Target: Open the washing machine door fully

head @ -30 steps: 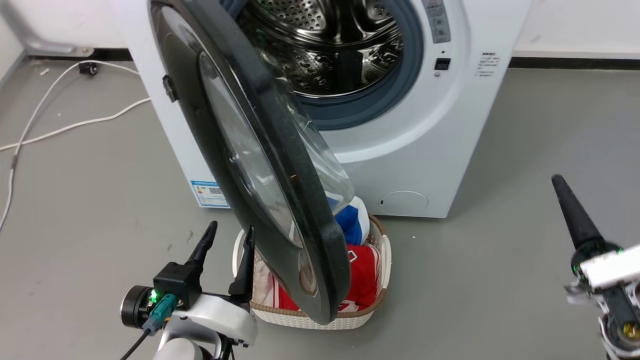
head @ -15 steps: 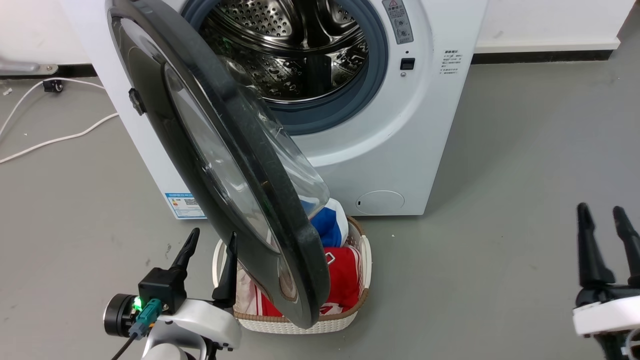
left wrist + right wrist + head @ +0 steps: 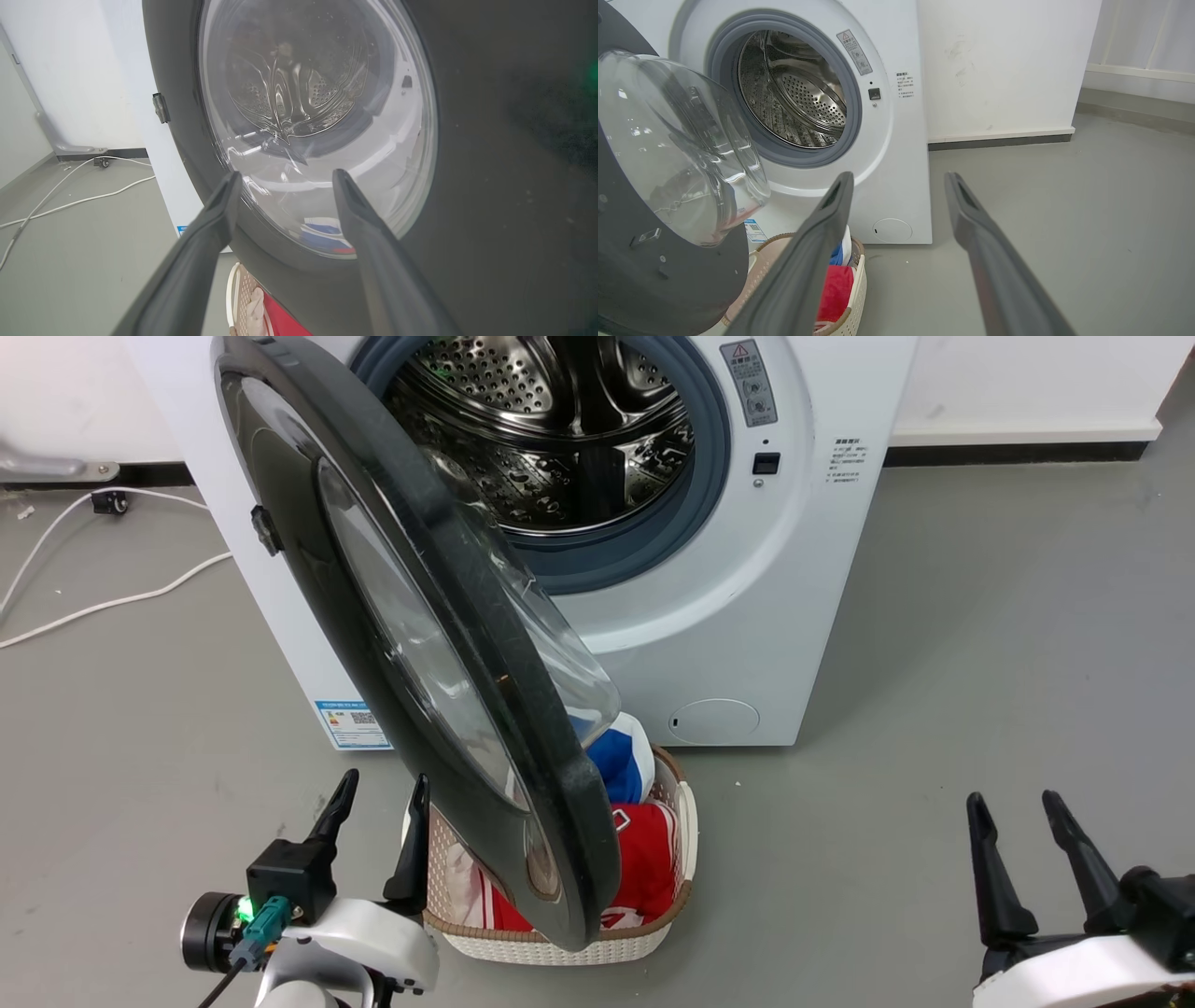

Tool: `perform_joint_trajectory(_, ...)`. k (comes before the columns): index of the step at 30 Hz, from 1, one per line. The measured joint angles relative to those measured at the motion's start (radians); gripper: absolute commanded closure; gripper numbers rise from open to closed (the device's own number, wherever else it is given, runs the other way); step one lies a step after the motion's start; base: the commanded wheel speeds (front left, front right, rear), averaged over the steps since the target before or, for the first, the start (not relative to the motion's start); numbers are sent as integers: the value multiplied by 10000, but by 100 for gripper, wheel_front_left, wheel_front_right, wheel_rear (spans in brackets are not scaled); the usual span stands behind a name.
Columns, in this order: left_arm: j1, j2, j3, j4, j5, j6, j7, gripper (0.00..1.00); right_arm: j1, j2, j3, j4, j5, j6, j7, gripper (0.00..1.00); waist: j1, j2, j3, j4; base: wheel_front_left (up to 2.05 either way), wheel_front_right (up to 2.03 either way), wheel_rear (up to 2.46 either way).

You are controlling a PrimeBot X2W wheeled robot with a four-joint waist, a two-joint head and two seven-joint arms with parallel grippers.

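Head view. We see the washing machine door (image 3: pixel 411 644) swung out from the white washer (image 3: pixel 747 635). It is hinged on the washer's 9 o'clock side and runs from 11 o'clock down to 6 o'clock, with its glass bowl turned toward the steel drum (image 3: pixel 560 439). At 6 o'clock a white woven basket (image 3: pixel 560 947) stands on the grey floor (image 3: pixel 887 709), partly under the door's lower edge. The basket holds a red garment (image 3: pixel 644 859), with a blue-and-white one (image 3: pixel 621 761) at its 12 o'clock end. At 7 o'clock the left gripper (image 3: pixel 386 779) points at the door's outer face with its fingers parted and empty. We cannot tell whether they touch the door. At 4 o'clock the right gripper (image 3: pixel 1012 798) has its fingers spread, holds nothing, and is well apart from the door.
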Motion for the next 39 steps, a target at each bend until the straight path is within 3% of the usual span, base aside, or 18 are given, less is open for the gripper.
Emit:
perform_joint_trajectory(20, -41, 82, -186, 150, -144, 92, 50, 0, 43, 117, -38, 209, -991, 2, -303, 0, 0, 0, -61, 81, 0, 0, 0)
perform_joint_trajectory(22, -40, 100, -201, 167, -180, 100, 73, 69, 43, 123, -44, 186, -1012, 2, -265, 0, 0, 0, -85, 76, 0, 0, 0)
perform_joint_trajectory(23, -40, 111, -203, 169, -188, 111, 77, 69, 43, 125, -44, 159, -1020, 2, -240, 0, 0, 0, -95, 75, 0, 0, 0)
perform_joint_trajectory(24, -40, 113, -201, 165, -203, 113, 77, 100, 43, 125, -44, 142, -1037, 2, -226, 0, 0, 0, -103, 74, 0, 0, 0)
perform_joint_trajectory(32, -99, 117, -144, -61, -230, 359, 81, 100, 43, 128, -84, 46, -991, 2, -125, 0, 0, 0, -103, 119, 0, 0, 0)
perform_joint_trajectory(39, -500, 52, 201, -1411, -311, 871, 67, 100, 42, 132, -121, 0, -838, 0, -82, 0, 0, 0, -51, 185, 0, 0, 0)
